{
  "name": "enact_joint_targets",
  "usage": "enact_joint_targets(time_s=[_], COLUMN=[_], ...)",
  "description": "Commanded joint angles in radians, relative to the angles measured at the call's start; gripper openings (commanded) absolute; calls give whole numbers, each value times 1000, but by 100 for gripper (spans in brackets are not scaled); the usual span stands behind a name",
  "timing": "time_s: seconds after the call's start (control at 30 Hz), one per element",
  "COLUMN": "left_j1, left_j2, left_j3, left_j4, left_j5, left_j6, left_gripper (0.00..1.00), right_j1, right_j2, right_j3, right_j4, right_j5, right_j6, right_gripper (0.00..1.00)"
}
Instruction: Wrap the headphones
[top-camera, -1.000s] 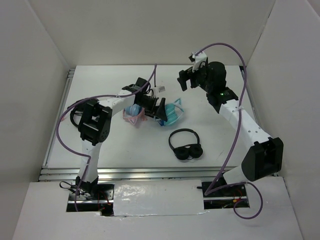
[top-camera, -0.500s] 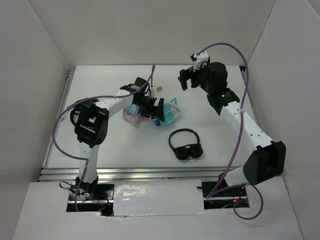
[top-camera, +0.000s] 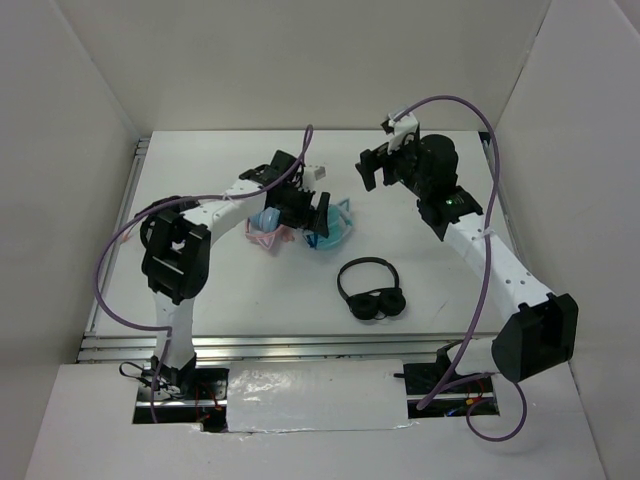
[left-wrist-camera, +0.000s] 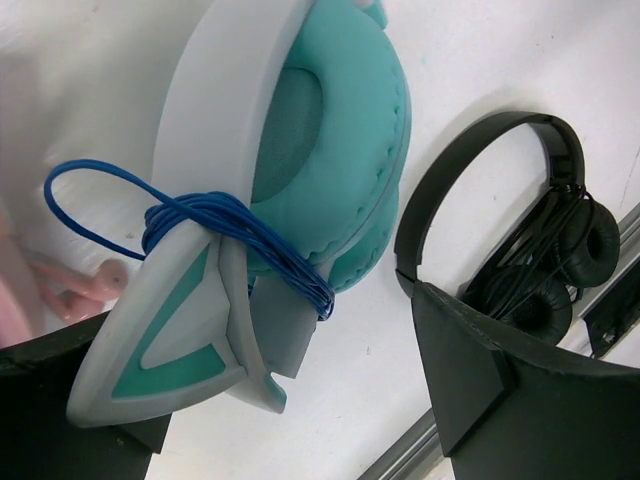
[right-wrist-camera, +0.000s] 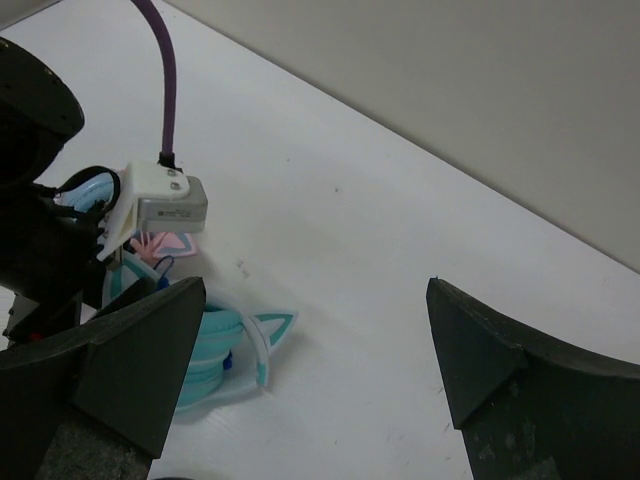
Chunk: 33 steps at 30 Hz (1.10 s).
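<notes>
Plain black over-ear headphones (top-camera: 375, 303) lie nearest the arm bases on the white table (top-camera: 240, 295). Just beyond them, the teal cat-ear headphones (left-wrist-camera: 340, 150) rest on the table. Their blue cable (left-wrist-camera: 235, 240) is coiled round the band, and they sit between the spread, released jaws of the left gripper (top-camera: 320, 222). A blue-cupped, pink-banded pair (top-camera: 265, 228) lies just beside it. Farthest off, the right gripper (top-camera: 368, 168) hangs with jaws wide apart, empty.

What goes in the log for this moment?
headphones: on table, cable coiled round band | left jaws: open, straddling headphones | right jaws: open, empty, raised
</notes>
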Motion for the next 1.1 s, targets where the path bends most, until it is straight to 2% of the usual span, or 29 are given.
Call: enact_joint_targets(time_s=[0.0,0.1,0.23,0.6,0.73,0.87,1.07], left_j1=[-40,-37,-37,25,51,71,120], left_j2=[-60,-82,-111,-169,-228,-329,-442], left_j3=[6,3,4,-14,-74,-123,-134], left_j4=[30,28,41,65,109,136,123], left_j5=[-42,-86,-79,31,74,38,-17], left_j6=[20,14,12,2,-12,-32,-48], left_gripper=[99,99,99,99,99,99,99], right_j1=[14,15,14,15,15,14,-5], right_j2=[-43,-43,-33,-33,-30,-33,-53], right_j3=[-13,-11,-8,-11,-7,5,24], right_j4=[47,47,43,47,46,47,78], right_j5=[-25,-22,-23,-15,3,23,90], right_j6=[-21,-23,-18,-10,-4,38,199], right_gripper=[100,100,100,100,100,100,100])
